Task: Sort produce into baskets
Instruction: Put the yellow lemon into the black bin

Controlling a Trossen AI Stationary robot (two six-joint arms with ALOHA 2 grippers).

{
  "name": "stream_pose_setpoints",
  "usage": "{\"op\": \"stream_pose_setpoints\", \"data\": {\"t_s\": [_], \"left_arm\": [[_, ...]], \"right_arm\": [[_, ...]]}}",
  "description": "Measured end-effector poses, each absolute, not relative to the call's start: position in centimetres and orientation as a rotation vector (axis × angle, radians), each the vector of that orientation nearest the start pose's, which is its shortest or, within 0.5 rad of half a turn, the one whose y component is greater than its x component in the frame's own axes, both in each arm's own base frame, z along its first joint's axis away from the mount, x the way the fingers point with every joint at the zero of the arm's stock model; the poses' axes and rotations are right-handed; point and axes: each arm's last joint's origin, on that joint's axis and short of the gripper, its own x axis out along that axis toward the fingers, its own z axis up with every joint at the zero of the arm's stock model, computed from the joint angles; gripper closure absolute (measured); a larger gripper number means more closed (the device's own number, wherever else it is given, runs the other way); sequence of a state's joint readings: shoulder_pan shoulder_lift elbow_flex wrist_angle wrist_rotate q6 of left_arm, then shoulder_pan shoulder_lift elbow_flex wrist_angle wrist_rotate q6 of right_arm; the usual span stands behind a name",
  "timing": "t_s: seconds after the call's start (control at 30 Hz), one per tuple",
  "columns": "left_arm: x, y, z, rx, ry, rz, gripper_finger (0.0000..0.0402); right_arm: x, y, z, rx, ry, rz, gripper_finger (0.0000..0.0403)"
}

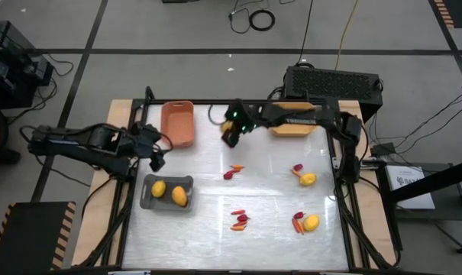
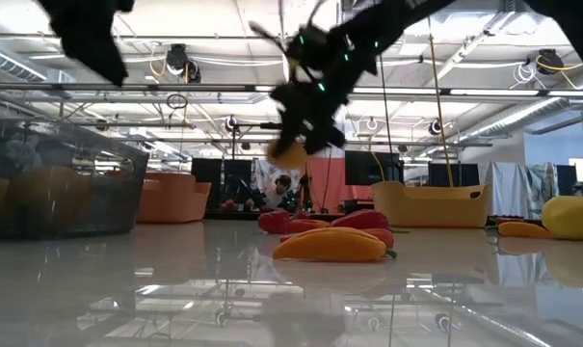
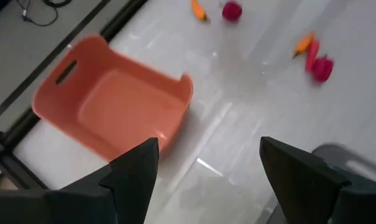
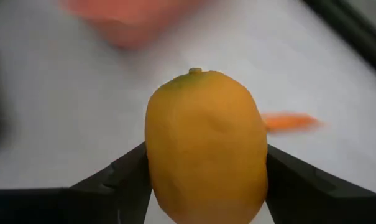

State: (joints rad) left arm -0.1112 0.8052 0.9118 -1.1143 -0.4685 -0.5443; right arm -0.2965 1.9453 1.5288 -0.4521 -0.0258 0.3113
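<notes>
The yellow fruit (image 4: 205, 149) stands upright between the right gripper (image 1: 231, 137)'s fingers, stem end up, squeezed tight. It hangs above the table's far middle, right of the salmon basket (image 1: 177, 122). Its bottom is cut off. The left gripper (image 3: 206, 168) waits open near the grey basket (image 1: 148, 200).

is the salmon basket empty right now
Yes, the left wrist view shows the salmon basket with only its bare floor inside.

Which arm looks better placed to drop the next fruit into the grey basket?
The right. Its gripper already clamps a yellow fruit above the table, though away from the grey basket. The left gripper hangs open and empty near that basket.
</notes>
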Motion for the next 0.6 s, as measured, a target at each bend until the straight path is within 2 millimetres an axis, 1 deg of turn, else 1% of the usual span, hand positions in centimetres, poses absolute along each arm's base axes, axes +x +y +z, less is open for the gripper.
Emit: {"op": "stream_pose_setpoints", "data": {"t_s": [0.1,0.17,0.27,0.33,0.4,0.47,0.6], "left_arm": [[11.9,-0.2,28.3,-0.207,0.834,0.551,0.0116],[11.6,-0.3,27.2,-0.197,0.843,0.538,0.0116],[11.2,-0.4,26.1,-0.179,0.862,0.508,0.0116],[11.0,-0.4,25.7,-0.171,0.865,0.501,0.0116],[10.9,-0.4,25.6,-0.155,0.871,0.491,0.0116],[10.9,-0.4,25.7,-0.141,0.860,0.478,0.0116],[11.1,-0.4,25.9,-0.144,0.835,0.470,0.0116]], "right_arm": [[42.9,-8.2,23.7,0.416,0.716,-0.283,0.0161],[44.5,-5.2,23.8,0.404,0.615,-0.202,0.0162],[46.5,-1.0,23.3,0.389,0.477,-0.089,0.0162],[47.4,1.4,22.9,0.347,0.393,-0.015,0.0162],[48.2,3.1,22.7,0.299,0.288,0.041,0.0163],[48.8,4.3,22.2,0.262,0.208,0.048,0.0163],[49.8,5.6,20.1,0.230,0.112,0.041,0.0163]]}}
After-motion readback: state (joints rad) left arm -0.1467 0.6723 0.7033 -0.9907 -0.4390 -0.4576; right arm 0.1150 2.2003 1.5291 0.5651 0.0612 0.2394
